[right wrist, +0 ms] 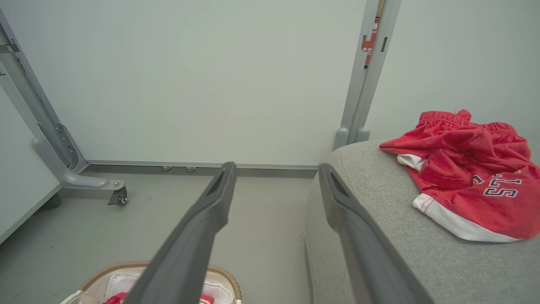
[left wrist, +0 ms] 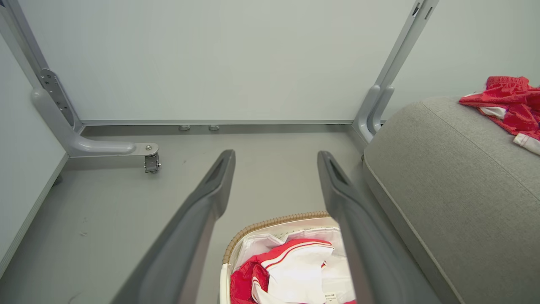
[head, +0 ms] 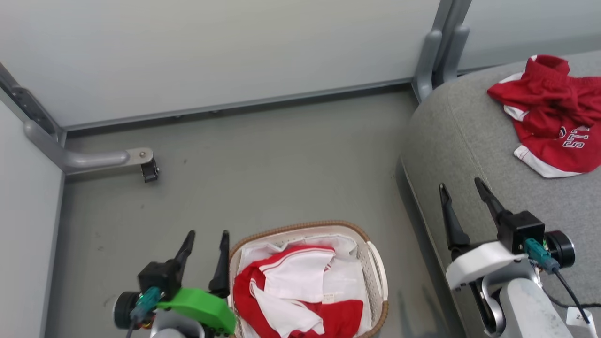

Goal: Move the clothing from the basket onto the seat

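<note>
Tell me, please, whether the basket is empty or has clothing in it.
Not empty: the basket holds a crumpled red-and-white garment, heaped to about its rim. Another garment lies on the seat.

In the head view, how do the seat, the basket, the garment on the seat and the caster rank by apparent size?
1. seat
2. basket
3. garment on the seat; the picture's edge cuts it off, so its place below the basket is unsure
4. caster
</note>
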Motion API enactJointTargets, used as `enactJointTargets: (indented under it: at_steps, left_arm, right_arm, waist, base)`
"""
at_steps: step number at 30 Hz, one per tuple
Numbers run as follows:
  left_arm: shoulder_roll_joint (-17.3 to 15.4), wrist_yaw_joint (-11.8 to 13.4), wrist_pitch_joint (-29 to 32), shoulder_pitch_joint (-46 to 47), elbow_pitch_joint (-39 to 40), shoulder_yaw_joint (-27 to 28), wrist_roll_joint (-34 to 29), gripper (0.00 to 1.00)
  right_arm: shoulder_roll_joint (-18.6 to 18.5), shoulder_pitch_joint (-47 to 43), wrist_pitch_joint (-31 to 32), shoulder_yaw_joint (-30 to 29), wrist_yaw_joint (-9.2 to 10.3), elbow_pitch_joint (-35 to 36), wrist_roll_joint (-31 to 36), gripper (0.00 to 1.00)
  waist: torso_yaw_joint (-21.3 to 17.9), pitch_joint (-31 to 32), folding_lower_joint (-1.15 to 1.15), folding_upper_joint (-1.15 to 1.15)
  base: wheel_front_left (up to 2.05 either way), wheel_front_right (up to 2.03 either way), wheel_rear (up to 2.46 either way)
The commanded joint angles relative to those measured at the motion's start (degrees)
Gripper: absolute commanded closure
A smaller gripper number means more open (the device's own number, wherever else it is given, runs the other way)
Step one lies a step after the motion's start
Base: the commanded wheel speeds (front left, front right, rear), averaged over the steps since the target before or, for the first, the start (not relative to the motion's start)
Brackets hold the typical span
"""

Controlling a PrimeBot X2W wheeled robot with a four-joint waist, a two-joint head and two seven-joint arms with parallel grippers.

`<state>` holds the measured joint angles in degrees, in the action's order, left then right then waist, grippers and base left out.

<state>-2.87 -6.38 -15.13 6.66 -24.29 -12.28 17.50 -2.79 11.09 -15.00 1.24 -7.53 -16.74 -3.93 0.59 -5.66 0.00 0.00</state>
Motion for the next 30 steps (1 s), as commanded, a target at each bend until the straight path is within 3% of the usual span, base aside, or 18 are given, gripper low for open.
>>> enactJointTargets:
  at_steps: [1,11,17,23,30]
  left_arm:
    - [0.0,-0.3,0.0,1.8,-1.1,-1.1,-0.4,0.0]
    - [-0.1,-1.1,1.7,17.2,-15.7,-14.0,-4.0,0.0]
    - [-2.1,-1.1,6.5,25.8,-24.6,-27.9,-4.7,0.0]
    - [-2.8,-1.1,9.0,32.4,-31.0,-37.2,-1.6,0.0]
    - [-3.2,-1.1,9.5,37.7,-35.9,-43.7,1.0,0.0]
  right_arm:
    - [-0.2,1.3,-0.3,-0.1,0.08,0.6,0.7,0.0]
    - [-0.2,7.9,-0.3,-0.4,0.08,4.3,2.0,0.0]
    - [-0.2,11.9,-0.3,-0.4,0.08,7.0,1.5,0.0]
    - [-0.1,14.8,-0.3,-1.1,0.08,9.7,0.4,0.0]
    - [-0.1,17.9,-0.3,0.2,0.08,12.9,-0.9,0.0]
  waist:
    - [-1.0,-3.5,0.0,0.0]
    - [-4.9,-16.7,0.0,0.0]
    - [-9.1,-25.3,0.0,0.0]
    - [-11.8,-32.9,0.0,0.0]
    - [-14.6,-40.2,0.0,0.0]
  base:
    - [0.0,0.0,0.0]
    - [0.0,0.0,0.0]
    - [0.0,0.0,0.0]
    - [0.0,0.0,0.0]
    - [0.0,0.0,0.0]
